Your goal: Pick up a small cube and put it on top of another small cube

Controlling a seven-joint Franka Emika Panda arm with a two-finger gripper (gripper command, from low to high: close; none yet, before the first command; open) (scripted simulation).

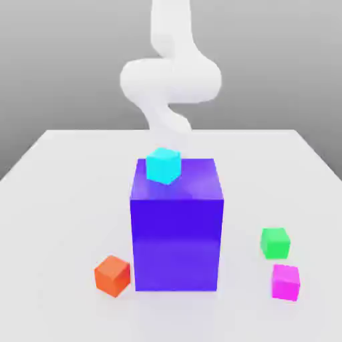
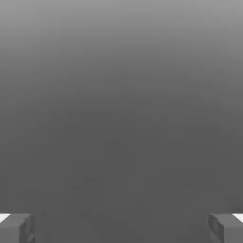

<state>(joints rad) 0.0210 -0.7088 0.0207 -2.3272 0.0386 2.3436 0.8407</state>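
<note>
Four small cubes, one empty hand

The hand (image 2: 121, 229) is spread wide, with nothing between its fingers. Taking the blue block (image 1: 176, 244) as the clock's centre in the exterior view, the arm (image 1: 171, 80) comes down at twelve. Just below it, the cyan cube (image 1: 163, 165) appears to sit on the block's top. Out on the table (image 1: 60, 200), the orange cube (image 1: 112, 276) lies at eight, the green cube (image 1: 275, 243) at three and the magenta cube (image 1: 286, 282) at four.

Which cube should be lifted, the task leaves unsaid. Any of them will probably handle as light, stiff and hardly fragile, though smooth sides might slip; best pinched squarely across two opposite faces, at mid-height.

Count: four small cubes, one of each colour; one large block.
</note>
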